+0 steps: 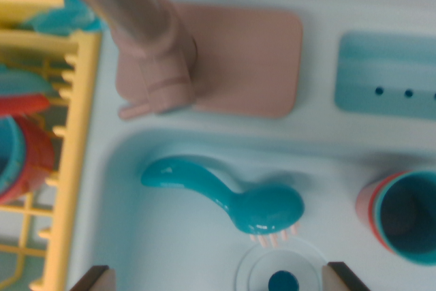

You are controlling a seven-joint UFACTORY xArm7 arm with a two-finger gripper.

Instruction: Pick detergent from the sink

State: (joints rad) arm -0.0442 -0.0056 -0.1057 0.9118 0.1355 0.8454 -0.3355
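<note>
Detergent hard to tell apart in the sink (136, 236) beside teal brush (231, 199), gripper (218, 281) jaws wide apart, holding nothing.

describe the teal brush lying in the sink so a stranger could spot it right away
Start at the pale blue plastic sink basin, below the pinkish-grey faucet. Lying across its middle is the glossy teal curved-handled brush. Unlike the round teal cup at the wrist view's right, it is long and has short pink bristles under its head.

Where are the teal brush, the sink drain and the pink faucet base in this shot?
Teal brush (262, 210): wrist view, on its rounded head, above the pale bristles.
Sink drain (283, 281): wrist view, on the dark blue centre, at the bottom edge.
Pink faucet base (255, 59): wrist view, on the flat plate, right of the spout.
</note>
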